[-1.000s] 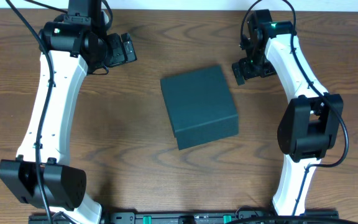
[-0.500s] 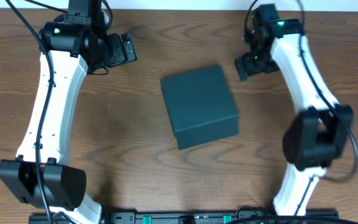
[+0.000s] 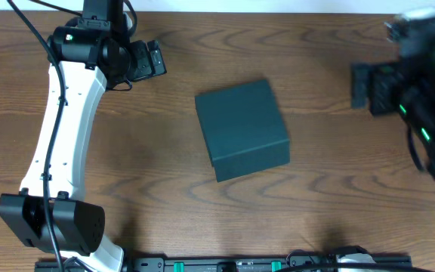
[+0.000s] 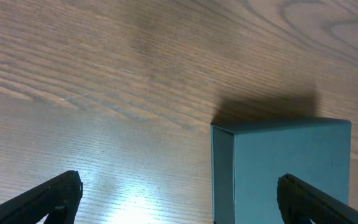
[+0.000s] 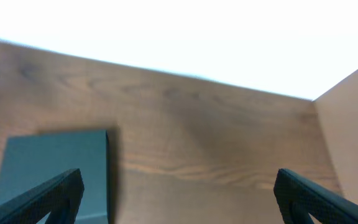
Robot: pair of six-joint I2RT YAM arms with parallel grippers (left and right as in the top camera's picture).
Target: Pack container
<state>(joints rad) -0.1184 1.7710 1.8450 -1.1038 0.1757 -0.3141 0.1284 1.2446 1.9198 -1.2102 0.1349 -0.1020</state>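
Box (image 3: 242,128) sat mid-table (image 3: 127,196), lid shut, alone; I saw nothing laid out to go in, so I judged packing either finished or not begun. Count: one box, two arms. Left gripper (image 3: 151,60) hovered far-left of box, jaws spread wide, empty. Right gripper (image 3: 368,87) blurred at right edge overhead, well clear of box; wrist view showed fingers (image 5: 42,196) apart, probably holding nothing.
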